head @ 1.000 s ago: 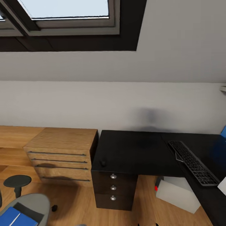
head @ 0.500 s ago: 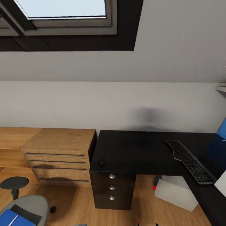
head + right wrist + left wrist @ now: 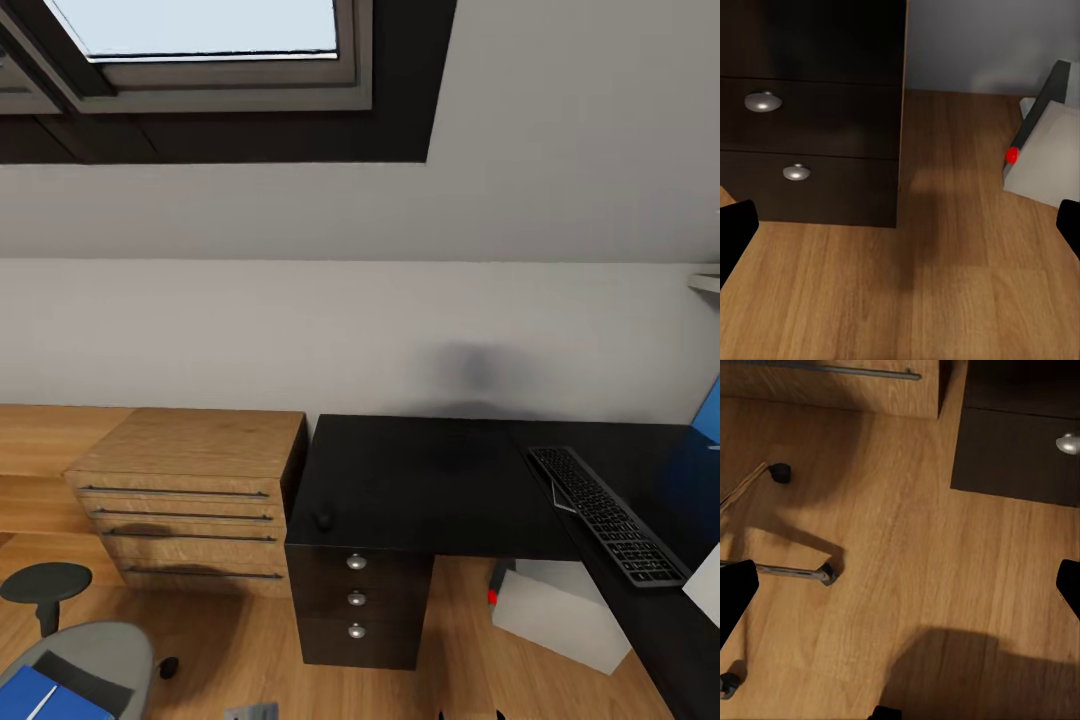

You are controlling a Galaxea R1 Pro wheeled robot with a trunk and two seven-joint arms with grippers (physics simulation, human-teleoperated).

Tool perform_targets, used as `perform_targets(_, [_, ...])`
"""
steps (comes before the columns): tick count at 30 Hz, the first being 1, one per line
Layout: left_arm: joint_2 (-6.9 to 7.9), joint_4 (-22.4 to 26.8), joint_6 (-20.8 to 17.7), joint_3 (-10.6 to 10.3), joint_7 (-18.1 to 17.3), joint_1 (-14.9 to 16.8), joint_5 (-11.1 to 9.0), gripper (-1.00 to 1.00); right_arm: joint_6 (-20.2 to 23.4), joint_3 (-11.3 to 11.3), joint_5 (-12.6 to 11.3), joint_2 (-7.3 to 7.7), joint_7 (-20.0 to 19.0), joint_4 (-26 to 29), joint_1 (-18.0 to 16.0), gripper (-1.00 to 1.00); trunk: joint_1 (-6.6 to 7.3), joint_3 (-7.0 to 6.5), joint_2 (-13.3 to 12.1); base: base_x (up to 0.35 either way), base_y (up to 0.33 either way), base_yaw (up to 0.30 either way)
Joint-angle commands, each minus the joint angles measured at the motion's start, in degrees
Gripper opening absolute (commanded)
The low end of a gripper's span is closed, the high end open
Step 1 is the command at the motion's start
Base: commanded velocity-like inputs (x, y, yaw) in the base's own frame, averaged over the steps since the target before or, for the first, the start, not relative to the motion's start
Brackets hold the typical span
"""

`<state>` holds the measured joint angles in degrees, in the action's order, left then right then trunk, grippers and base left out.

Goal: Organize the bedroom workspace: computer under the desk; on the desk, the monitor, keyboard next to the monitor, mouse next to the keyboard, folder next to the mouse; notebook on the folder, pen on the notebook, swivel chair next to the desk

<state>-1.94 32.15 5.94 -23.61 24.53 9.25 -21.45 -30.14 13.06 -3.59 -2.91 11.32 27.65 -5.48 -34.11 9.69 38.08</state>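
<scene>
The black desk (image 3: 420,480) stands against the wall, its drawer unit (image 3: 357,600) below. On it lie the keyboard (image 3: 605,515) at the right and the mouse (image 3: 323,520) near the front left corner. The grey-white computer (image 3: 560,610) sits on the floor under the desk, also seen as the computer (image 3: 1050,157). At the lower left, the swivel chair (image 3: 100,640) carries the blue folder (image 3: 25,692), with a thin pale pen (image 3: 38,703) on it. My left gripper (image 3: 900,592) and right gripper (image 3: 900,232) hang open over the floor, holding nothing.
A light wood chest of drawers (image 3: 190,480) adjoins the desk's left side. The chair's metal base legs and castors (image 3: 829,575) lie near my left gripper. A blue panel (image 3: 710,410) and a white corner (image 3: 705,585), perhaps the monitor, show at the right edge.
The camera turned slightly, sliding the whole scene left, then held still. A grey piece of my left arm has come into the bottom edge of the head view.
</scene>
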Motion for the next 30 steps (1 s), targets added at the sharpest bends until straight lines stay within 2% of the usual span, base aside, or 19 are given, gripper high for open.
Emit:
perform_targets(1, [0.03, 0.3, 0.4, -0.4, 0.4, 0.1, -0.6, 1.0, -0.3, 0.5, -0.4, 0.07, 0.5, 0.0, -0.1, 1.0, -0.02, 0.09, 0.1, 0.0, 0.0, 0.0])
perform_targets(5, [0.1, 6.0, 0.2, -0.3, 0.5, 0.1, -0.6, 1.0, -2.5, 0.4, -0.4, 0.06, 0.6, 0.1, -0.1, 1.0, -0.02, 0.09, 0.1, 0.0, 0.0, 0.0])
perform_targets(6, [0.2, 12.1, -1.3, -0.2, 0.6, 0.1, -0.7, 1.0, -3.9, 0.4, -0.4, 0.03, 0.8, 0.4, -0.1, 1.0, -0.02, 0.09, 0.1, 0.0, 0.0, 0.0])
perform_targets(7, [0.21, 13.4, -2.1, -0.2, 0.6, 0.1, -0.7, 1.0, -4.0, 0.4, -0.4, 0.03, 0.9, 0.7, -0.1, 1.0, -0.02, 0.09, 0.1, 0.0, 0.0, 0.0])
perform_targets(9, [0.22, 17.3, -6.1, -0.3, 0.6, 0.1, -0.7, 1.0, -4.3, 0.3, -0.6, 0.04, 1.8, 3.4, -0.1, 1.0, -0.02, 0.09, 0.1, 0.0, 0.0, 0.0])
perform_targets(12, [0.19, 27.5, -15.9, -0.2, 0.8, 0.1, -0.7, 1.0, -1.9, 0.0, -0.9, 0.04, 7.3, 15.0, -0.1, 1.0, -0.02, 0.09, 0.1, 0.0, 0.0, 0.0])
perform_targets(13, [0.17, 33.2, -20.4, -0.1, 0.9, 0.1, -0.7, 1.0, 2.5, -0.1, -0.9, 0.11, 9.8, 21.4, -0.1, 1.0, -0.02, 0.09, 0.1, 0.0, 0.0, 0.0])
perform_targets(14, [0.0, 41.9, -28.3, 0.0, 1.1, 0.1, -0.7, 1.0, 12.5, -0.4, -0.9, 0.32, 12.3, 32.9, -0.2, 1.0, -0.02, 0.09, 0.1, 0.0, 0.0, 0.0])
perform_targets(15, [-0.34, 46.2, -32.7, 0.2, 1.1, 0.2, -0.8, 1.0, 19.1, -0.9, -0.9, 0.46, 13.3, 39.6, -0.5, 1.0, -0.02, 0.09, 0.1, 0.0, 0.0, 0.0])
perform_targets(16, [-0.6, 47.9, -34.6, 0.4, 1.1, 0.2, -0.8, 1.0, 22.4, -1.4, -0.9, 0.51, 13.6, 42.4, -0.7, 1.0, -0.02, 0.09, 0.1, 0.0, 0.0, 0.0])
perform_targets(17, [-1.31, 50.6, -37.8, 1.4, 1.2, 0.5, -0.8, 1.0, 28.9, -2.4, -1.0, 0.57, 14.0, 46.9, -2.0, 1.0, -0.02, 0.09, 0.1, 0.0, 0.0, 0.0])
perform_targets(18, [-1.8, 51.5, -39.2, 2.1, 1.2, 1.0, -0.9, 1.0, 32.0, -3.0, -1.0, 0.56, 14.2, 48.5, -3.0, 1.0, -0.02, 0.09, 0.1, 0.0, 0.0, 0.0])
perform_targets(19, [-3.76, 53.4, -42.6, 4.8, 1.2, 3.3, -1.0, 1.0, 40.7, -4.4, -1.4, 0.51, 14.5, 51.5, -7.5, 1.0, -0.02, 0.09, 0.1, 0.0, 0.0, 0.0])
perform_targets(21, [-5.69, 53.9, -45.8, 7.3, 1.2, 6.0, -1.0, 1.0, 47.8, -5.7, -3.1, 0.41, 14.7, 51.7, -12.8, 1.0, -0.02, 0.09, 0.1, 0.0, 0.0, 0.0])
perform_targets(23, [-7.05, 53.9, -49.8, 9.2, 1.1, 8.0, -1.1, 1.0, 54.4, -7.3, -8.3, 0.3, 15.0, 50.2, -17.4, 1.0, -0.02, 0.09, 0.1, 0.0, 0.0, 0.0])
perform_targets(24, [-7.22, 53.9, -50.5, 9.6, 1.1, 8.3, -1.1, 1.0, 55.6, -7.6, -9.9, 0.29, 15.0, 49.7, -18.0, 1.0, -0.02, 0.09, 0.1, 0.0, 0.0, 0.0])
perform_targets(25, [-7.35, 53.8, -51.8, 10.2, 1.0, 8.8, -1.1, 1.0, 57.8, -8.0, -13.7, 0.27, 15.3, 47.9, -19.3, 1.0, -0.02, 0.09, 0.1, 0.0, 0.0, 0.0])
perform_targets(28, [-7.02, 53.3, -52.3, 10.5, 1.1, 9.1, -1.0, 1.0, 59.0, -8.3, -15.8, 0.37, 15.6, 45.9, -19.9, 1.0, -0.02, 0.09, 0.1, 0.0, 0.0, 0.0])
perform_targets(30, [-6.06, 52.3, -52.6, 10.8, 0.9, 9.3, -0.8, 1.0, 59.6, -8.8, -17.3, 0.59, 15.7, 44.2, -20.4, 1.0, 0.42, -0.27, -0.7, 0.0, 0.0, 0.0])
